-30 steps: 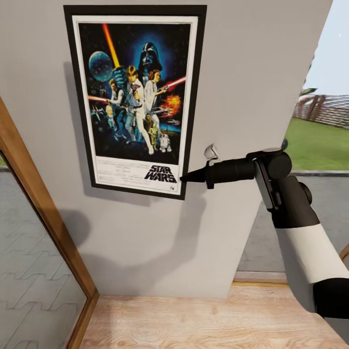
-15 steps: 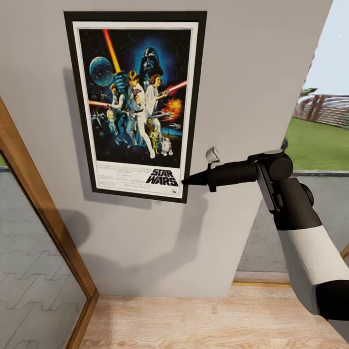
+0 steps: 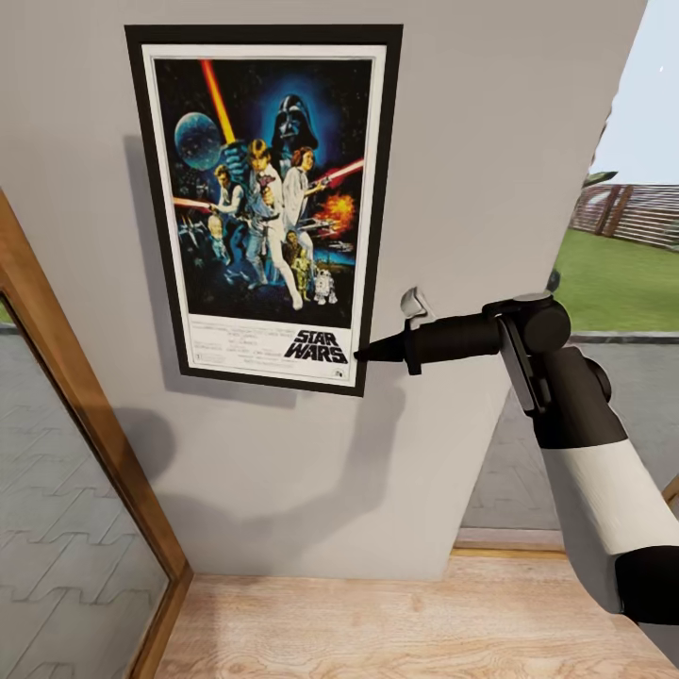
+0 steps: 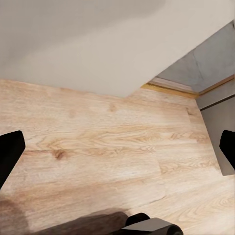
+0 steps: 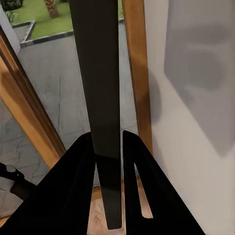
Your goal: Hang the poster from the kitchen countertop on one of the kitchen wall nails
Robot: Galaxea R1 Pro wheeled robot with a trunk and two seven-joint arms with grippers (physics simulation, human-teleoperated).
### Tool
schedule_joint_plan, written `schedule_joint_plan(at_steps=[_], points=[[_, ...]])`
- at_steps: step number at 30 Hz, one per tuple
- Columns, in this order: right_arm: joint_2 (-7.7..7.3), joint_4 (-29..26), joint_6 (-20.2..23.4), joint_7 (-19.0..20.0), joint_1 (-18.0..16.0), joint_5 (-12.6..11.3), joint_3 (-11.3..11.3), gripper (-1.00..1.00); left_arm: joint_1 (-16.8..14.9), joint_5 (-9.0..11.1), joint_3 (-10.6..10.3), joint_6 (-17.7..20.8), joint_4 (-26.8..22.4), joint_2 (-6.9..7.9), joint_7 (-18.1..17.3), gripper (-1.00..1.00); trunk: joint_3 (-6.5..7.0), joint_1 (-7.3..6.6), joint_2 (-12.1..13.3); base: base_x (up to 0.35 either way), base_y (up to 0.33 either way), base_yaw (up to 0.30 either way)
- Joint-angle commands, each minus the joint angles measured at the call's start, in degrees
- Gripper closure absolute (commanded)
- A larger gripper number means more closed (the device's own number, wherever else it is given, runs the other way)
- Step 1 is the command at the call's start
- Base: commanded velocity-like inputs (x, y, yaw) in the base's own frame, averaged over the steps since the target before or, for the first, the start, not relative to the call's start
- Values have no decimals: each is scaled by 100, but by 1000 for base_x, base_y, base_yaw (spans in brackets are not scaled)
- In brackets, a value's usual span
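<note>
So the poster point(image 3: 266, 203) is seen in front of the grey wall point(image 3: 490, 141), upright, high up in the head view, with the "STAR WARS" title at the bottom. It's gripped at its lower right corner by the right end effector point(image 3: 363, 351), which is reached across from the right on a black-and-white arm point(image 3: 585, 471). In the right wrist view the black frame edge point(image 5: 100, 98) is seen running straight down between the two fingers point(image 5: 142, 186), which are closed in tight on either side of it, so the poster is pinched at the edge. A small silver-grey bit point(image 3: 412, 302) can be made out on the right end effector, right of the poster; what exactly it is can't be told. A shadow of the arm and poster is cast on the wall below.

A wood-framed glass door point(image 3: 75, 453) is seen at the left, with paving behind it, and a light wood floor point(image 3: 396, 622) below the wall. Grass and a fence are visible outside on the right.

The left end effector point(image 4: 117, 147) is pointed down at the floor point(image 4: 98, 147) in its wrist view, fingertips point(image 4: 10, 152) spread far apart at the picture's edges, nothing held between them.
</note>
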Motion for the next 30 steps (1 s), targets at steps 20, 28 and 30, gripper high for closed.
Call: schedule_joint_plan(at_steps=[20, 28, 30], points=[[-3, -1, 57, 60, -8, -5, 2, 100, -1, 44, -48, -26, 1, 1, -12, -100, -13, 4, -13, 0, 0, 0], [-10, -1, -103, 293, -8, 16, 2, 100, -4, 44, -48, -26, 1, 1, -13, -100, -13, 4, -13, 0, 0, 0], [-11, -1, -128, 322, -7, 26, 2, 100, -3, 44, -48, -26, 1, 1, -12, -100, -13, 4, -13, 0, 0, 0]])
